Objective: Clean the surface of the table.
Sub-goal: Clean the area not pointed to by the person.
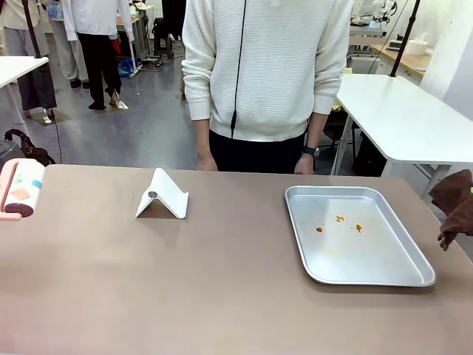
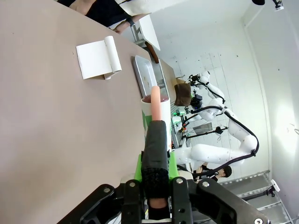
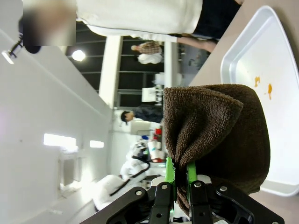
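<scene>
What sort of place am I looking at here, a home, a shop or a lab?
Probably a lab or workshop: plain white-topped tables on an open grey floor, a person in a white coat behind, and a black stand.

Left pincer gripping roller handle — right pincer gripping cloth.
</scene>
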Controlling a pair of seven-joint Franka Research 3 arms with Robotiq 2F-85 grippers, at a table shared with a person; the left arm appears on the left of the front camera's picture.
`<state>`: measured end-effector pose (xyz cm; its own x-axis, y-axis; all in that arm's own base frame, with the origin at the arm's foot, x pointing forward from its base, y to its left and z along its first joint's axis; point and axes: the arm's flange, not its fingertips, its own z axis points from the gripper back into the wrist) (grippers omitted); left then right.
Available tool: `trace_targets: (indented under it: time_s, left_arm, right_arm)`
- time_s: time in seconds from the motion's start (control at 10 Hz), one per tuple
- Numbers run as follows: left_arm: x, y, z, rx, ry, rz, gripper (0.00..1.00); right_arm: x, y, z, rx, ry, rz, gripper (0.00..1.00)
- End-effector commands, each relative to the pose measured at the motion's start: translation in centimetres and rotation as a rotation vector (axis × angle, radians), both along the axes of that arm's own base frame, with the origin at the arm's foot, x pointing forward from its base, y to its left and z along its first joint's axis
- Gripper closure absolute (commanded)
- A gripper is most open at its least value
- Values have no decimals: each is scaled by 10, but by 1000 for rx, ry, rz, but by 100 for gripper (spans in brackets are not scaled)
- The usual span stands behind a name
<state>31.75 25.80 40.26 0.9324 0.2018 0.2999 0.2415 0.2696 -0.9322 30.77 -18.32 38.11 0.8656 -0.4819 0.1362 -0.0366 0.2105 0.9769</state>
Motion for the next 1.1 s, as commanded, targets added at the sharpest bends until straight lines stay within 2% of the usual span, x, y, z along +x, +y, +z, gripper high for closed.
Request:
trace_targets:
  time_s: [0.0, 0.3, 0.6, 0.7, 1.0]
  left_arm:
    - [-3, -2, 2, -4, -7, 8, 79]
    - [-3, -2, 2, -4, -7, 8, 79]
    - [-3, -2, 2, -4, -7, 8, 79]
    - [-3, -2, 2, -4, -7, 8, 79]
    - [-3, -2, 2, -4, -7, 8, 79]
  right_arm:
    - [30, 42, 26, -179, -21, 14, 89]
    - [87, 97, 27, -416, 45, 102, 89]
    - [138, 134, 9, -692, -8, 74, 89]
    - [152, 138, 1, -767, 13, 73, 89]
    - [167, 129, -13, -881, 73, 126, 89]
